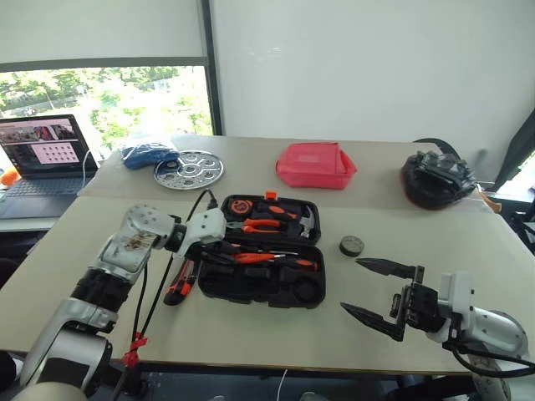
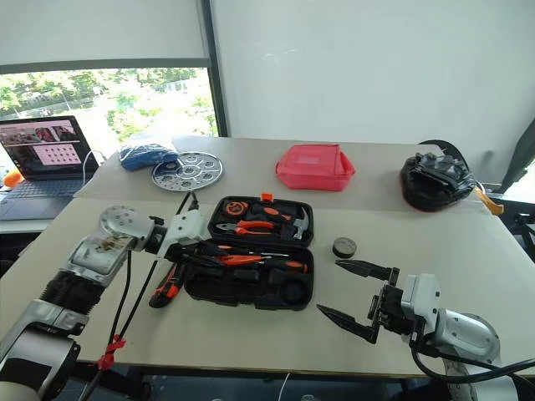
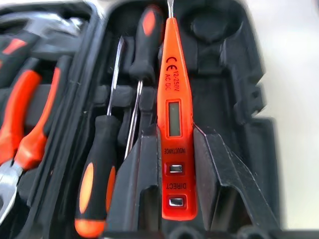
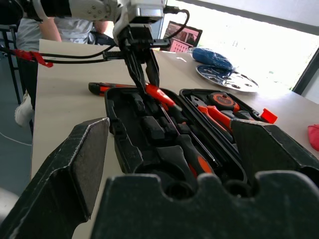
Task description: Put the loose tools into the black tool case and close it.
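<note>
Left claw (image 3: pixel 177 179) grasps the slim orange tester screwdriver (image 3: pixel 172 104) between its 2 fingers, over the near half of the black tool case (image 1: pixel 261 288). The tester's long axis runs straight out along the claw, tip pointing away from the wrist, and lies roughly parallel to the moulded slots below it. Whether it already touches the tray cannot be told. Judgement: the coming move is a lowering into a free slot, and it depends on keeping this alignment.

Right claw (image 1: pixel 378 291) is released, jaws spread wide, hovering above the worktop (image 1: pixel 418 326) to the right of the case, holding nothing.

Case contents, lid open flat:
- near half: 2 orange-and-black-handled screwdrivers (image 3: pixel 97 184) seated in slots just beside the tester; several recesses unfilled, including a round one at the right end.
- far half: pliers (image 1: pixel 261 224), hammer (image 1: pixel 305 221), a round orange-and-black item at its left end.

Outside the case:
- utility knife (image 1: pixel 180 284) on the worktop, just beside the case's left edge, long axis running near to far. Left arm is nearer.
- tape roll (image 1: pixel 351 246) on the worktop, right of the case, near the right claw. Right arm is nearer.

Judgement: 2 tools loose, 1 in hand, closing not yet possible.
</note>
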### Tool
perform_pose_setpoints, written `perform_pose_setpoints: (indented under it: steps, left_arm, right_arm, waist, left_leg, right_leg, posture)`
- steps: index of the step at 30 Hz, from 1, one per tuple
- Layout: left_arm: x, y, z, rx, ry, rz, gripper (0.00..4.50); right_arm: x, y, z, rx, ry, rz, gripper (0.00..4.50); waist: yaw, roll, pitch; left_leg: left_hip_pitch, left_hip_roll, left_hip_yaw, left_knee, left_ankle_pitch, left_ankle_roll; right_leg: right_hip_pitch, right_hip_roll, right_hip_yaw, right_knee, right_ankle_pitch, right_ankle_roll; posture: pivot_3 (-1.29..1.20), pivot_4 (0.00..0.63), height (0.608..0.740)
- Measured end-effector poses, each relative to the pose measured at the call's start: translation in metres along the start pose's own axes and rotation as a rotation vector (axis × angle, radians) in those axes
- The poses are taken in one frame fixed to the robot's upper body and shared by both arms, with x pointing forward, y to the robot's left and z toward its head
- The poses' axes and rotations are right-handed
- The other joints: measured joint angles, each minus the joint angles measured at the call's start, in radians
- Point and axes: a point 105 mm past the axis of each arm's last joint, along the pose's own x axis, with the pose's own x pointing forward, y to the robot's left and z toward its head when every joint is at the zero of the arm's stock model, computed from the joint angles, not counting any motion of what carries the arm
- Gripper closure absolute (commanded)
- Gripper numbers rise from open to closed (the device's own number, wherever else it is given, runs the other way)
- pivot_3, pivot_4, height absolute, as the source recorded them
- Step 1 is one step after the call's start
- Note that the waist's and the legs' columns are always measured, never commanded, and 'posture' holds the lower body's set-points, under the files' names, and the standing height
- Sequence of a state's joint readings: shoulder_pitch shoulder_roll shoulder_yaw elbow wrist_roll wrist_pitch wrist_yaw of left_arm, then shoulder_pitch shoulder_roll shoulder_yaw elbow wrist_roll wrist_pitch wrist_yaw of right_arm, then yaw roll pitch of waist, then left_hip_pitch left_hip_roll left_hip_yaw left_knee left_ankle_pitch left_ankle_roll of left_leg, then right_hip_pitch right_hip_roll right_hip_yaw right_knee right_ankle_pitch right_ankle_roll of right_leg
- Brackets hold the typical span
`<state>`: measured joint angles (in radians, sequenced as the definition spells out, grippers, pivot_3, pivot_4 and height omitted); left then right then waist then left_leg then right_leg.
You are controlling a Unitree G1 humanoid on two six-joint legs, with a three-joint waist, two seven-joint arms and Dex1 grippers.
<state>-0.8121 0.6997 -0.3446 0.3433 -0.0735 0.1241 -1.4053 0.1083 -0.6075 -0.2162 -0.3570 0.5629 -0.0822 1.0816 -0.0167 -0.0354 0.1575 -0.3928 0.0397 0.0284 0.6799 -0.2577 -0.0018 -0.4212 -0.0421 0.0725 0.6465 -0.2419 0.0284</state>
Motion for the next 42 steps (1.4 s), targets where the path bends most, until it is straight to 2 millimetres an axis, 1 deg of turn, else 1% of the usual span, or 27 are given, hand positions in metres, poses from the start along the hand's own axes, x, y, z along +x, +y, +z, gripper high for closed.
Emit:
perform_pose_setpoints:
  steps: [3, 5, 13, 23, 37, 39, 40, 41, 42]
  left_arm:
    - [0.004, 0.002, -0.014, 0.009, 0.089, 0.003, 4.06]
    - [0.004, 0.004, -0.018, 0.005, 0.108, 0.013, 4.06]
    - [0.002, 0.004, -0.02, 0.006, 0.148, -0.001, 4.06]
    - [0.001, 0.002, -0.02, 0.043, 0.205, -0.009, 4.06]
    - [-0.002, 0.001, -0.021, 0.046, 0.236, -0.001, 4.06]
    - [-0.002, 0.001, -0.021, 0.052, 0.246, 0.003, 3.05]
    - [-0.003, 0.001, -0.021, 0.053, 0.249, 0.009, 2.79]
    - [-0.004, 0.002, -0.021, 0.051, 0.254, 0.015, 2.4]
    - [-0.005, 0.002, -0.022, 0.05, 0.256, 0.019, 2.13]
  right_arm:
    - [0.0, 0.002, 0.001, -0.001, 0.0, -0.009, 0.0]
    - [0.0, 0.003, 0.002, 0.0, 0.001, -0.012, 0.0]
    - [0.001, 0.003, 0.005, -0.008, -0.005, -0.029, 0.0]
    - [0.008, -0.002, 0.009, -0.028, -0.024, -0.021, 0.0]
    - [0.012, 0.0, 0.007, -0.017, -0.015, -0.002, 0.0]
    - [0.012, 0.0, 0.007, -0.017, -0.012, 0.0, 0.0]
    - [0.012, 0.0, 0.007, -0.017, -0.012, 0.001, 0.0]
    - [0.012, 0.001, 0.007, -0.016, -0.012, 0.002, 0.0]
    - [0.012, 0.001, 0.007, -0.016, -0.012, 0.003, 0.0]
  waist:
    - [-0.001, 0.0, 0.0]
    - [0.001, 0.0, 0.0]
    - [0.002, 0.0, 0.0]
    - [-0.001, 0.0, 0.0]
    - [-0.005, 0.0, 0.0]
    - [-0.005, 0.0, 0.0]
    - [-0.005, 0.0, 0.0]
    - [-0.006, 0.0, 0.0]
    - [-0.007, 0.0, 0.0]
  left_leg:
    - [0.0, 0.0, 0.0, 0.0, 0.0, 0.0]
    - [0.0, 0.0, 0.0, 0.0, 0.0, 0.0]
    - [0.0, 0.0, 0.0, 0.0, 0.0, 0.0]
    - [0.001, 0.0, 0.0, 0.0, 0.0, 0.0]
    - [0.002, 0.0, 0.0, 0.0, 0.0, 0.0]
    - [0.002, 0.0, 0.0, 0.0, 0.0, 0.0]
    - [0.002, 0.0, 0.0, 0.0, 0.0, 0.0]
    - [0.002, 0.0, 0.0, 0.0, 0.0, 0.0]
    - [0.003, 0.0, 0.0, 0.0, 0.0, 0.0]
  right_leg:
    - [0.0, 0.0, 0.0, 0.0, 0.0, 0.0]
    - [0.0, 0.0, 0.0, 0.0, 0.0, 0.0]
    - [0.0, 0.0, 0.0, 0.0, 0.0, 0.001]
    - [0.001, 0.0, 0.0, 0.001, 0.0, 0.001]
    - [0.001, 0.0, 0.0, 0.001, 0.0, 0.0]
    - [0.001, 0.0, 0.0, 0.001, 0.0, 0.0]
    - [0.001, 0.0, 0.0, 0.002, 0.0, 0.0]
    - [0.001, 0.0, 0.001, 0.002, 0.0, 0.0]
    - [0.001, 0.0, 0.001, 0.002, 0.0, 0.0]
  posture:
    - [0.0, 0.15, 0.74]
    - [0.0, 0.15, 0.74]
    - [0.0, 0.15, 0.74]
    - [0.0, 0.15, 0.74]
    - [0.0, 0.15, 0.74]
    - [0.0, 0.15, 0.74]
    - [0.0, 0.15, 0.74]
    - [0.0, 0.15, 0.74]
    - [0.0, 0.15, 0.74]
